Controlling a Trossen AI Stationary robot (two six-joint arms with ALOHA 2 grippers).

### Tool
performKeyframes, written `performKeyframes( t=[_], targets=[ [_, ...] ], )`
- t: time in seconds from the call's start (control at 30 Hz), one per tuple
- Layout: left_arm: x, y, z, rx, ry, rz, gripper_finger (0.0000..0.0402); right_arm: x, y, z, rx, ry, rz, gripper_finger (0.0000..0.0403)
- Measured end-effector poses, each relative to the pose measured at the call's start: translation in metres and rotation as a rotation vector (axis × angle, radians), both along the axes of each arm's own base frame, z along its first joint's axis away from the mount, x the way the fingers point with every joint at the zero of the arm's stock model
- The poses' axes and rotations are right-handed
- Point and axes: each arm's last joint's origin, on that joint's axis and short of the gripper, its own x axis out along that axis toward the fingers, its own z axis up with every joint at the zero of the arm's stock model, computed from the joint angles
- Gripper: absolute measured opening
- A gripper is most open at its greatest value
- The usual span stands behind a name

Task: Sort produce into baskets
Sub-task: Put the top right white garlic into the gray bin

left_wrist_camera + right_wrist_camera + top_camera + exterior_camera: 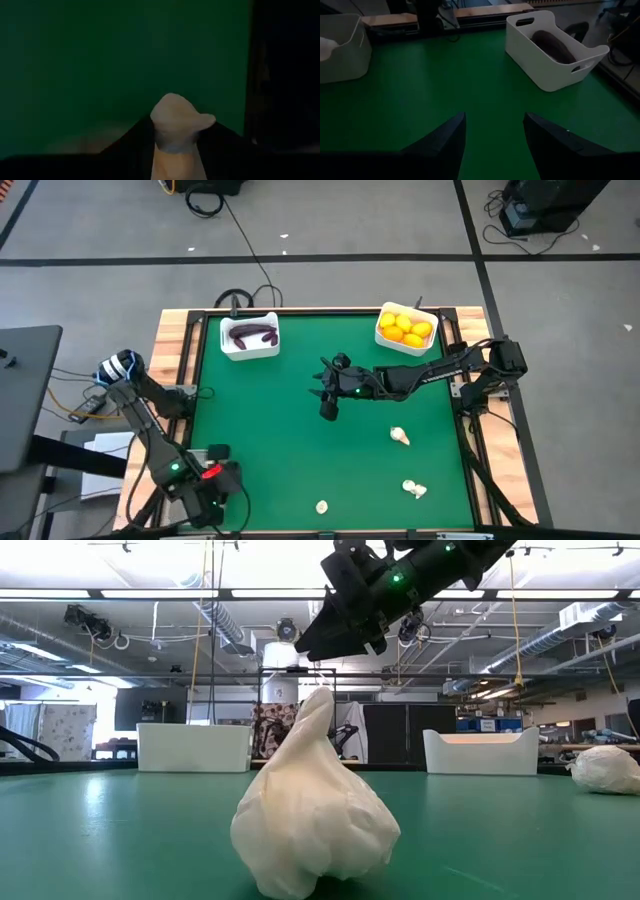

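My left gripper point(213, 483) is at the table's near left corner, shut on a cream-white garlic bulb point(176, 120). My right gripper point(328, 395) hangs open and empty above the middle of the green mat and shows high up in the low view point(345, 625). A white basket point(250, 336) at the far left holds dark purple eggplants point(252, 332). A white basket point(407, 330) at the far right holds yellow citrus point(405, 328). A third pale basket point(342, 47) shows in the right wrist view and, partly hidden under my left arm, in the high view. Three garlic bulbs lie on the mat: point(400, 437), point(415, 489), point(321, 506). My left gripper pinches the garlic bulb between its two dark fingers point(132, 147), which stand on either side of its lower part point(175, 150). The bulb's rounded end point(180, 112) sticks out past the fingers. The green mat lies beyond it.
The near garlic bulb point(310, 810) fills the low view's foreground, with another at its right point(607, 768). The table's wooden edge and black frame point(465, 395) run along the sides. Open green mat lies between the two far baskets and around my right gripper.
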Motion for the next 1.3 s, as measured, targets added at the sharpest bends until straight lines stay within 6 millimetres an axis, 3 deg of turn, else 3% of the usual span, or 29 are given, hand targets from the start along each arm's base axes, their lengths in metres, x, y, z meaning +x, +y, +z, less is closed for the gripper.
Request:
performKeyframes(
  t=[0.17,0.33,0.5,0.67,0.83,0.97,1.07,1.3],
  targets=[
    [-0.024,0.003,-0.016,-0.006,0.225,0.144,0.0137,0.000,0.000,0.000,0.000,0.004,0.000,0.0210],
    [-0.033,0.019,-0.024,0.121,0.320,0.339,0.0187,0.000,0.000,0.000,0.005,0.003,-0.002,0.0215],
    [-0.036,0.027,-0.029,0.198,0.331,0.339,0.0265,-0.004,0.003,-0.007,0.034,0.075,-0.010,0.0223],
    [-0.032,0.027,-0.025,0.239,0.267,0.228,0.0307,-0.025,0.007,-0.024,0.231,0.369,0.067,0.0222],
    [-0.013,0.030,-0.003,0.354,0.015,0.148,0.0308,-0.052,0.011,-0.023,0.449,0.675,0.007,0.0219],
    [-0.004,0.042,0.026,0.526,-0.151,0.144,0.0300,-0.081,0.017,-0.021,0.489,0.971,-0.129,0.0219],
    [0.000,0.053,0.039,0.528,-0.194,0.143,0.0291,-0.101,0.025,-0.021,0.491,1.164,-0.182,0.0219],
    [0.016,0.074,0.023,0.400,-0.243,0.113,0.0263,-0.111,0.056,-0.023,0.449,1.219,-0.101,0.0220]
  ],
)
